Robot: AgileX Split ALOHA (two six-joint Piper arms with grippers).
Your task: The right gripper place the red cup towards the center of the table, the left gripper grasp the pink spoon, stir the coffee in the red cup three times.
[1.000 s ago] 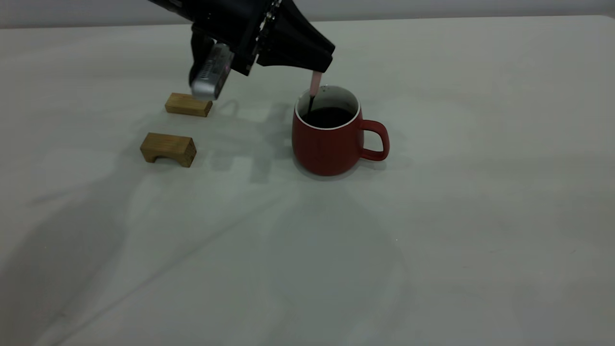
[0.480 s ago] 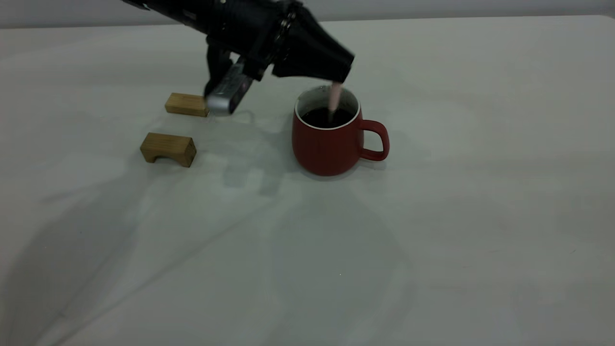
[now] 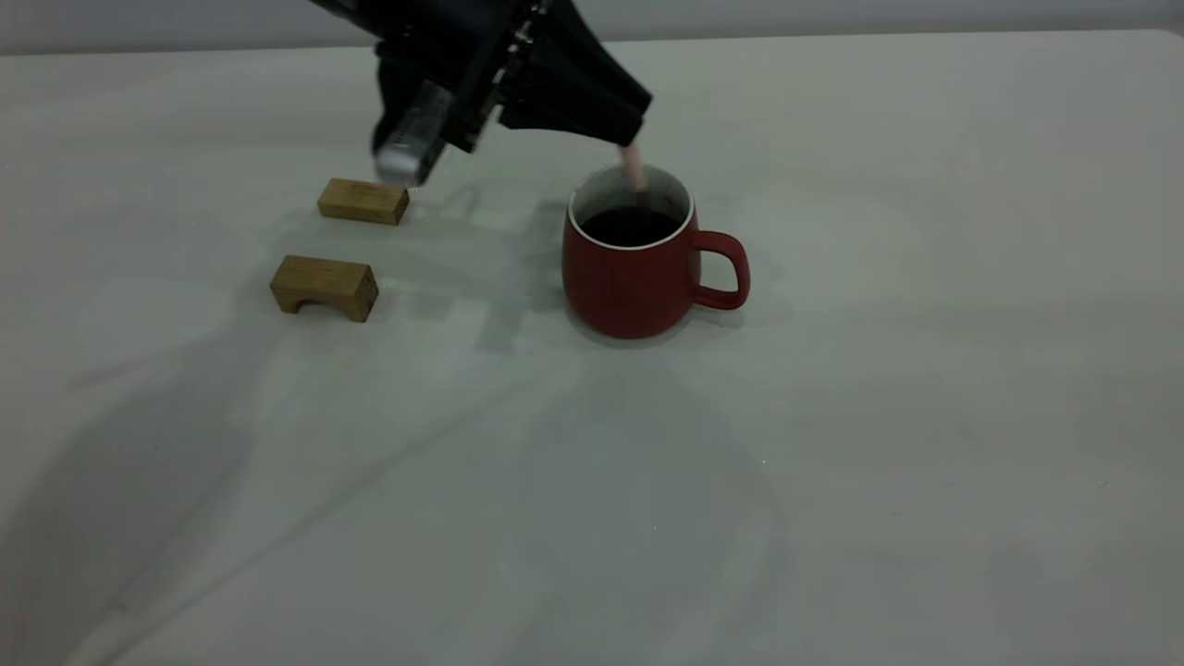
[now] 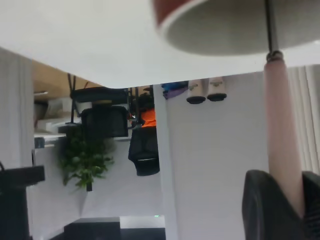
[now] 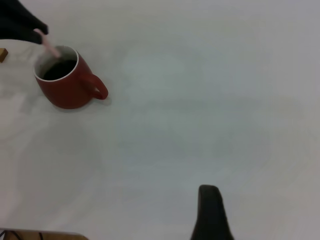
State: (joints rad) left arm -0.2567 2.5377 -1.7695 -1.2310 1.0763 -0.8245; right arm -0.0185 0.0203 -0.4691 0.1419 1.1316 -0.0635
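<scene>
Coffee (image 3: 631,225), dark and shiny, fills the red cup (image 3: 629,277), which stands on the table (image 3: 832,416) near its middle with its loop handle pointing toward the right arm's side. The pink spoon (image 3: 635,169) leans into the cup from above; its pink handle shows over the rim, and its thin grey neck goes down into the drink, so the bowl is hidden under the dark surface. The left gripper (image 3: 629,129) hangs just over the cup's far rim and is clamped on the top of the spoon's handle. In the left wrist view the pink handle (image 4: 282,135) sits squeezed between the black fingertips (image 4: 265,205), and only a blurry bit of the cup's rim (image 4: 170,17) can be seen. Two small wooden blocks (image 3: 326,285) lie on the table well off to the left of the cup, one behind the other. The right gripper (image 5: 211,212) is well apart from the cup; only one dark finger of it shows, cut off by the edge of its own wrist view, so whether it is open or closed cannot be told, but it holds nothing.
</scene>
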